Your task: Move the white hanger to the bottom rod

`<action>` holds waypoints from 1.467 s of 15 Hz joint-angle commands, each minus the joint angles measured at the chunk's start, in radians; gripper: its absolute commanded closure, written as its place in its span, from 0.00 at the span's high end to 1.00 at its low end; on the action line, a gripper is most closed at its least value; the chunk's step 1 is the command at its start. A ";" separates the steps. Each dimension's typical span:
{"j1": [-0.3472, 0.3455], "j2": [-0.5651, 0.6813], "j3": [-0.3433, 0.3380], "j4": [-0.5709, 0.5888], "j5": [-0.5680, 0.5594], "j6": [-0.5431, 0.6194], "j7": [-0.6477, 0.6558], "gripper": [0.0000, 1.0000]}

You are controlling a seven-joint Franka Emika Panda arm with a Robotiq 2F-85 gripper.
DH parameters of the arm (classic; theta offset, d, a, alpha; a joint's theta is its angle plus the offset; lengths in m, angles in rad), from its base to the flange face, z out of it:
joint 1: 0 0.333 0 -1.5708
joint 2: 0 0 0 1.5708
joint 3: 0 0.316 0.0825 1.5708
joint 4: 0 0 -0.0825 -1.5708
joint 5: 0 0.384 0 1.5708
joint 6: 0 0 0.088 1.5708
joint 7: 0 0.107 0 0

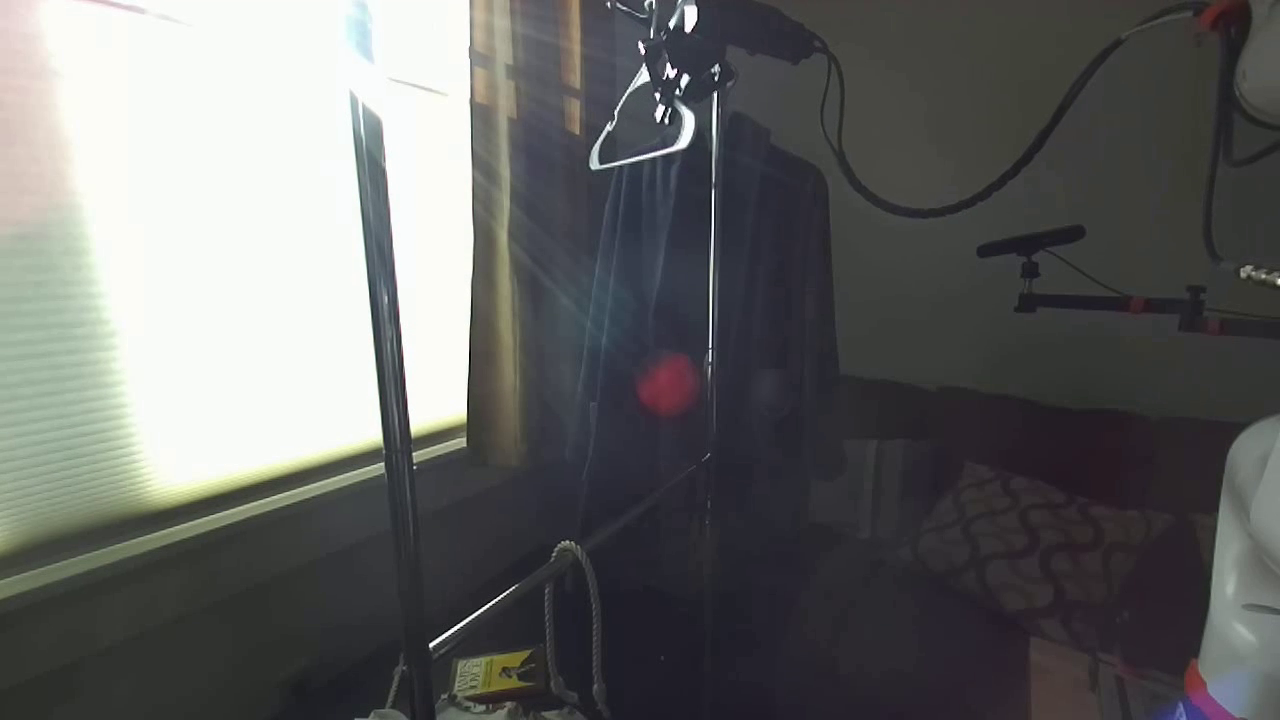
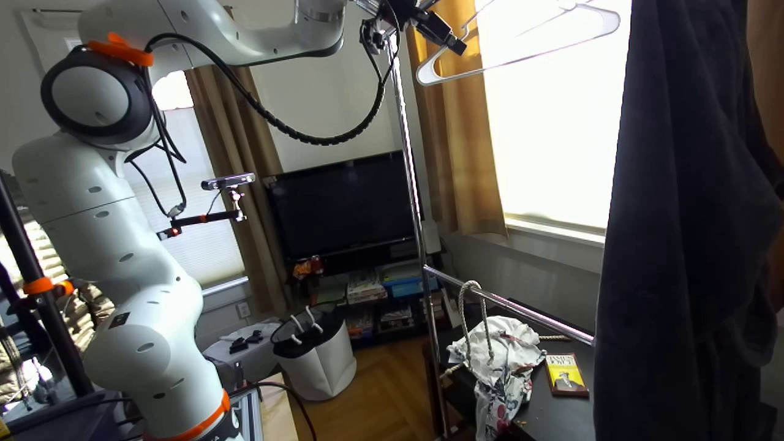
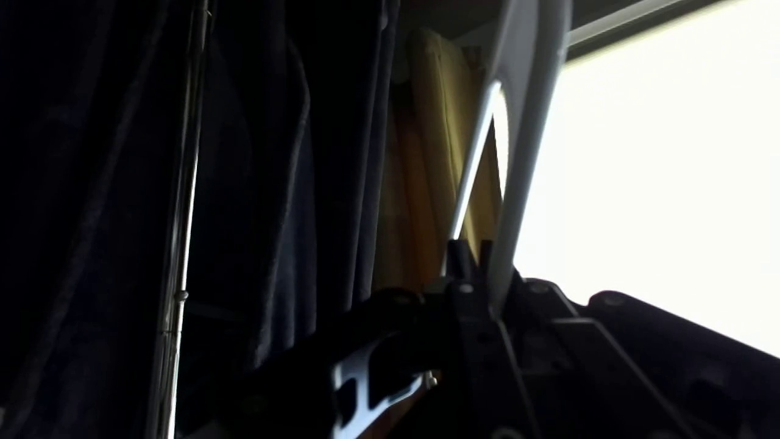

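Note:
The white hanger is high up beside a metal upright in an exterior view. It also shows tilted at the top edge of an exterior view, its top cut off. My gripper, also in an exterior view, is at one shoulder of the hanger. In the wrist view the fingers are nearly together, with the hanger's bar running down between them. Whether the hook rests on anything is out of view. The bottom rod runs low between the uprights, also in an exterior view.
A bag's rope handle loops over the bottom rod. Dark garments hang at one end of the rack. Metal uprights stand at the rack's ends. A book lies below. A bright window is behind the rack.

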 commanded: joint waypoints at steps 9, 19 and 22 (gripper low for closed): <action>-0.001 -0.200 -0.052 -0.094 0.162 0.045 0.065 0.02; -0.013 -0.387 -0.013 -0.220 0.144 -0.163 0.065 0.02; 0.009 -0.439 -0.003 -0.291 0.151 -0.216 -0.049 0.02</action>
